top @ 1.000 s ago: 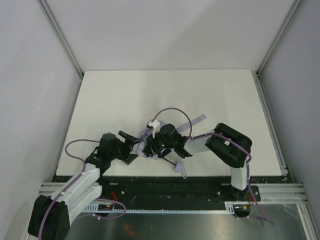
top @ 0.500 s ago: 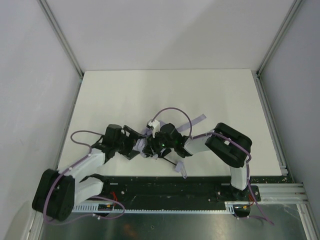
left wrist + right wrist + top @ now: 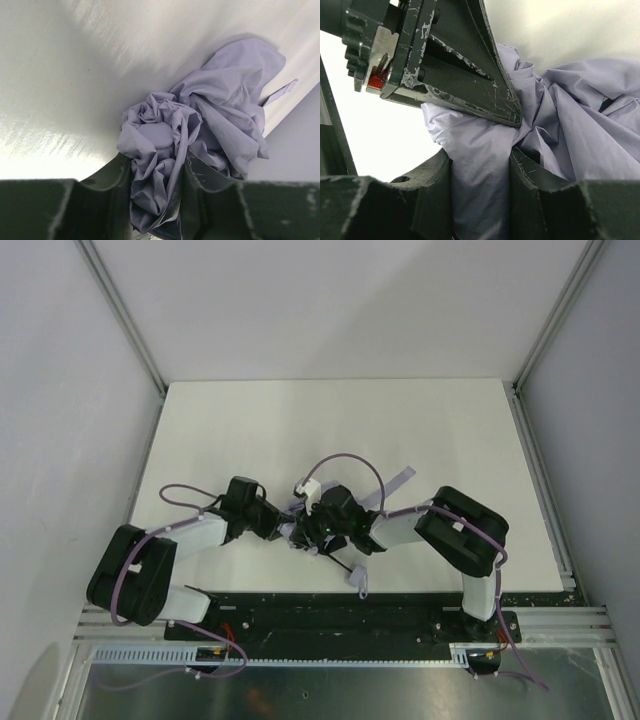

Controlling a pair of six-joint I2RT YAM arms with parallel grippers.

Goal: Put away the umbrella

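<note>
A compact folding umbrella of crumpled lavender-grey fabric [image 3: 292,510] lies on the white worktop [image 3: 330,430], close to the near edge and about midway between the left and right edges. The two arms meet right over it. The left gripper [image 3: 284,529] reaches in from the left, its dark fingers [image 3: 116,175] pinched tight on a bunched wad of the canopy. The right gripper [image 3: 306,532] comes from the right and is likewise clamped on a fold of fabric, almost touching the other claw. A thin black shaft [image 3: 338,560] slants toward the near edge, ending in a small pale handle [image 3: 361,582].
</note>
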